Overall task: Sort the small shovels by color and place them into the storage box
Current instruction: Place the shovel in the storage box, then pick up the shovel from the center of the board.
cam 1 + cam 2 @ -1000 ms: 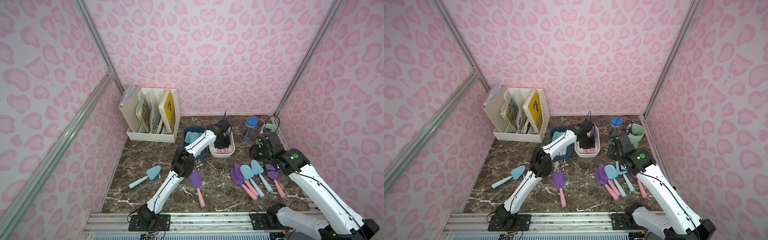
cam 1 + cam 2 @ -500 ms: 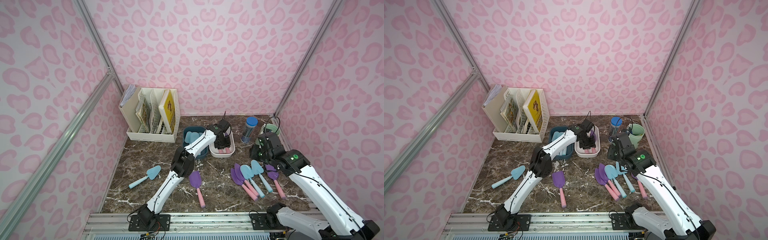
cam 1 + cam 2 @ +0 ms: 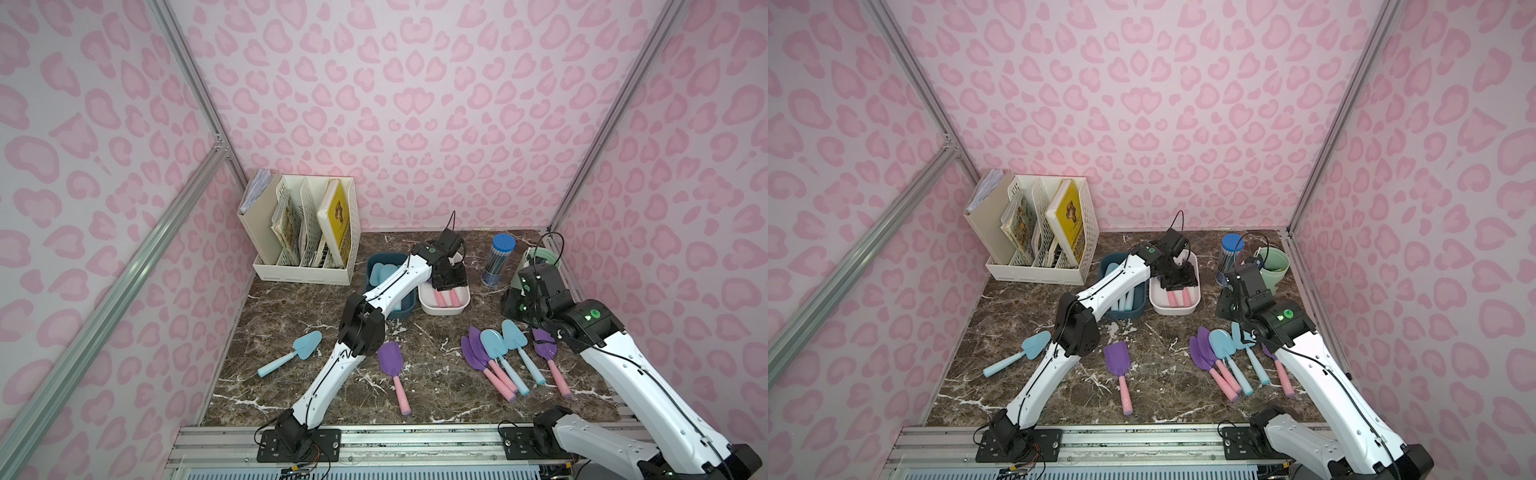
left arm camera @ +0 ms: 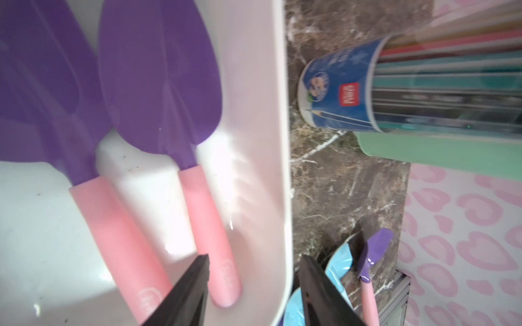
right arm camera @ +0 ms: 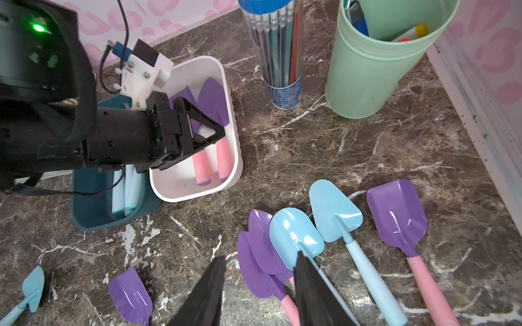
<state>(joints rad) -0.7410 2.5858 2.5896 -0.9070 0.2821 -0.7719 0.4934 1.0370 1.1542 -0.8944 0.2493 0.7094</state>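
In both top views the left hand [image 3: 449,282] hangs over the white box [image 3: 442,309], which holds purple shovels [image 3: 1177,297]. Five loose shovels [image 3: 494,345] lie on the worktop [image 3: 436,374] in front of that box, toward the robot's right. The left wrist view shows this hand's fingers [image 4: 197,271] apart, released, holding nothing above the white box. In the right wrist view the right hand [image 5: 260,256] is spread and empty, over the loose shovels near the box.

text legible: none | clear plastic pencil tube [image 4: 440,84], blue paper label [image 4: 336,70]: red square logo [image 4: 349,95] with white characters, too blurred to read | purple plastic shovels [image 4: 158,84] in white plastic box [image 4: 278,141], pink handles: small embossed mark [image 4: 226,268], unreadable | yellow book [image 3: 337,214] cover: brown figure, title too small to read
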